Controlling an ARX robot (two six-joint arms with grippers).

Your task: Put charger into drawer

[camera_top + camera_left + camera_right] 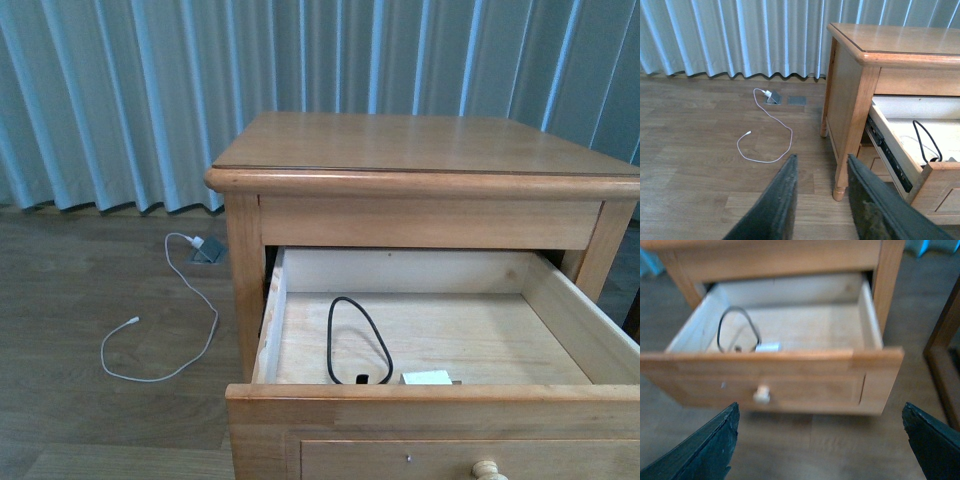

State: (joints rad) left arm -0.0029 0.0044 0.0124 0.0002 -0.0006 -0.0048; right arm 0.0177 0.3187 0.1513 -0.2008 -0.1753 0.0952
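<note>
The drawer [590, 335] of the wooden nightstand stands pulled out, its pale inside showing. The charger [427, 378], a small white block with a black looped cable, lies inside near the front panel; it also shows in the right wrist view as the charger [768, 346] inside the drawer [870, 315]. My right gripper [821, 412] hangs open and empty in front of the drawer's round knob [761, 394], well apart from it. My left gripper [821, 162] is open over the floor, to the left of the nightstand leg, with the drawer [890, 150] off to its side.
A thin white cable [190, 290] with a small plug lies on the wooden floor left of the nightstand [420, 150], by grey floor sockets [796, 100]. Pale curtains [120, 90] hang behind. Another piece of wooden furniture [945, 340] stands beside the drawer in the right wrist view.
</note>
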